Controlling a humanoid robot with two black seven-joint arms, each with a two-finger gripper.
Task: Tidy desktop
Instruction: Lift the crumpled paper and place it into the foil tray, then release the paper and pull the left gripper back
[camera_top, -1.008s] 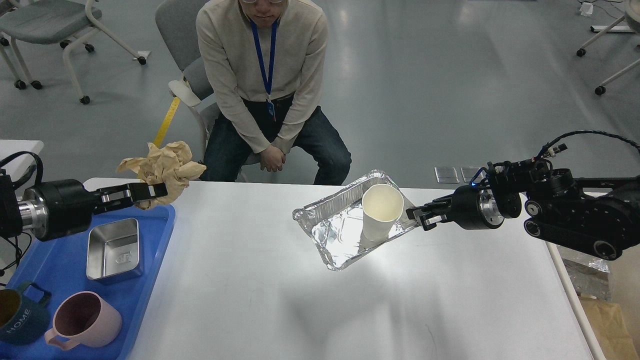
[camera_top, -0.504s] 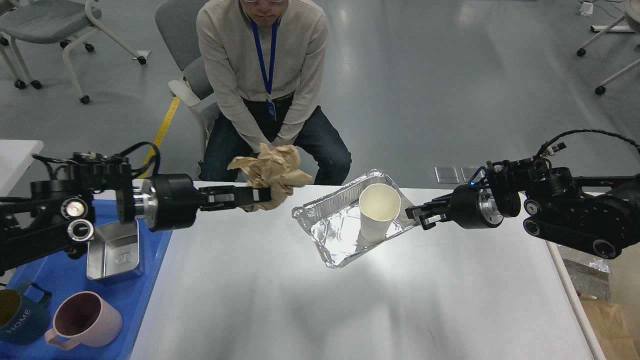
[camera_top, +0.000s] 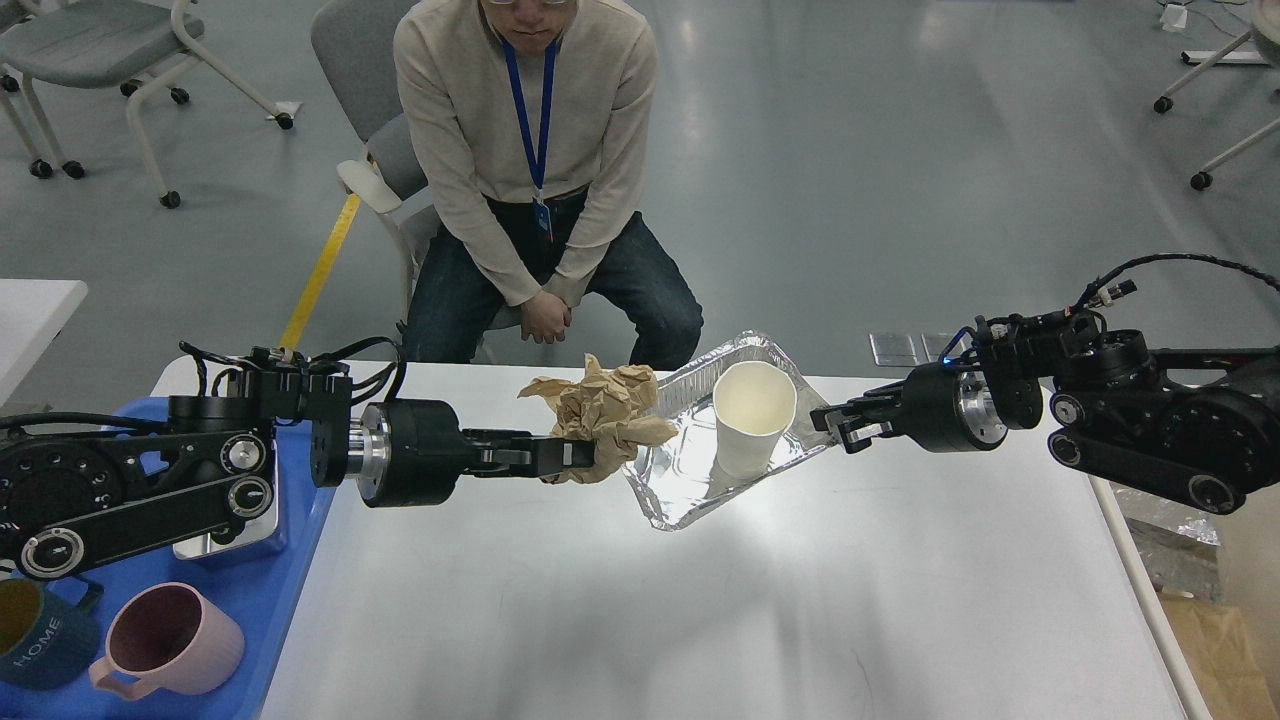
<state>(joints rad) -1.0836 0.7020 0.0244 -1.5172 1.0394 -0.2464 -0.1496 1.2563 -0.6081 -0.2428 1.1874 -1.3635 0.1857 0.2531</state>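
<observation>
Reaching in from the left above the white worktop (camera_top: 700, 620), the left gripper (camera_top: 585, 456) is clamped on a crumpled wad of brown paper (camera_top: 603, 412) at the near-left edge of a foil tray (camera_top: 690, 470). From the right, the right gripper (camera_top: 835, 425) pinches the foil tray's rim, holding it tilted off the worktop with a white paper cup (camera_top: 752, 415) standing inside. A blue plastic tray (camera_top: 262, 600) with a pink mug (camera_top: 165, 640) lies on the worktop's left end, and a seated man (camera_top: 525, 170) watches from beyond.
</observation>
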